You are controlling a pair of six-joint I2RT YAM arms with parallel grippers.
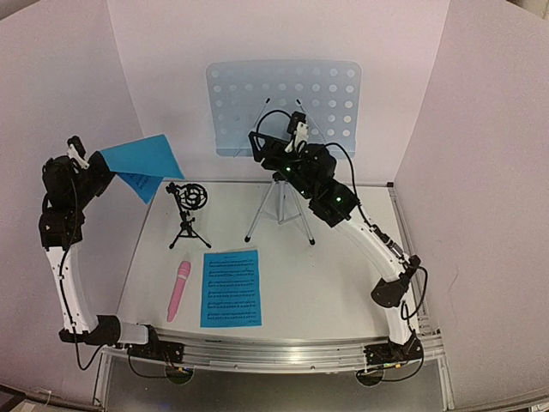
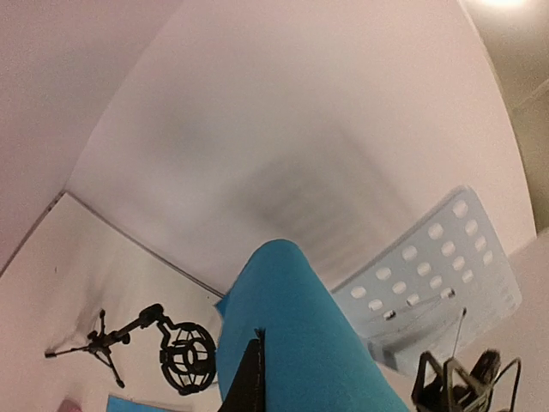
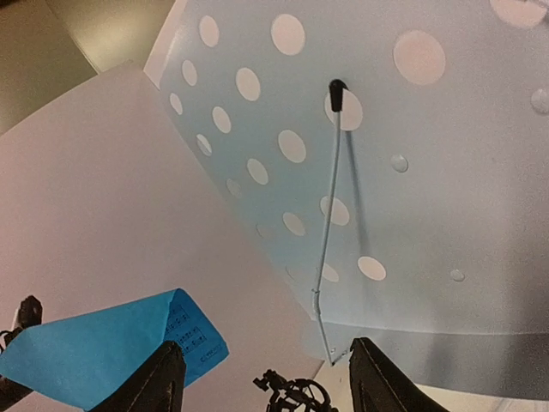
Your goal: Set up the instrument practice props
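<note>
Above table (image 1: 343, 283), left tool (image 1: 88, 157) pinching one page (image 1: 141, 163), second page (image 1: 231, 288) flat, right tool (image 3: 264, 348) spread, one microphone (image 1: 178, 290)

This was a robotics lab test cell. Plain white panels (image 1: 51, 94) boxed in a white surface (image 1: 334, 283) on three sides, like a purpose-built booth. An aluminium rail (image 1: 274, 350) ran along the near edge, and a left arm (image 1: 64, 257) and a right arm (image 1: 377, 249), white with black joints, were bolted to it, with a loose black cable (image 1: 422, 296) trailing beside the base. The contents were small staged props: a pale-blue music stand (image 1: 249, 94), a black tripod (image 1: 187, 215), a pink microphone (image 1: 178, 290) and a blue music sheet (image 1: 141, 159).
</note>
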